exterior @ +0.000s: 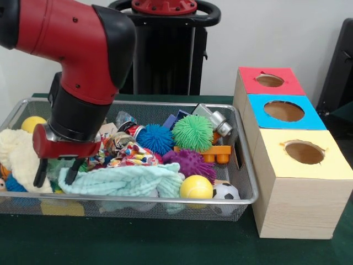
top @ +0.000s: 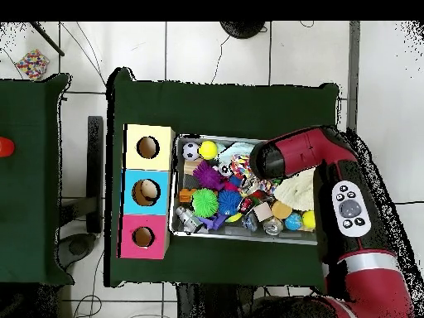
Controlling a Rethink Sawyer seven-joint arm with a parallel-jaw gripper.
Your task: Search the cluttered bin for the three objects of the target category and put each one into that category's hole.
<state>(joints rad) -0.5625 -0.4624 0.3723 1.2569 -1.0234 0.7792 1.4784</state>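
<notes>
The silver wire-mesh bin point(exterior: 165, 199) is full of clutter; it also shows in the overhead view point(top: 248, 238). My gripper point(exterior: 55, 175) hangs over the bin's left part in the front view. It is open and empty, with its fingertips point(exterior: 39, 178) just above a mint cloth point(exterior: 127, 179) and a cream fluffy cloth point(exterior: 16, 154). No plush animal toy shows clearly. An orange-tan lump point(top: 281, 209) lies beside a yellow ball; I cannot tell what it is. The red-topped box with the smallest hole point(exterior: 269, 80) stands beside the bin, at its far right corner in the front view.
Green point(exterior: 192, 132), blue point(exterior: 155, 138) and purple point(exterior: 190, 163) spiky balls lie mid-bin. A yellow ball point(exterior: 196, 187) and a soccer ball point(exterior: 226, 192) sit at the front right. The blue-topped point(exterior: 284, 111) and yellow-topped point(exterior: 304, 152) boxes line the bin's right side.
</notes>
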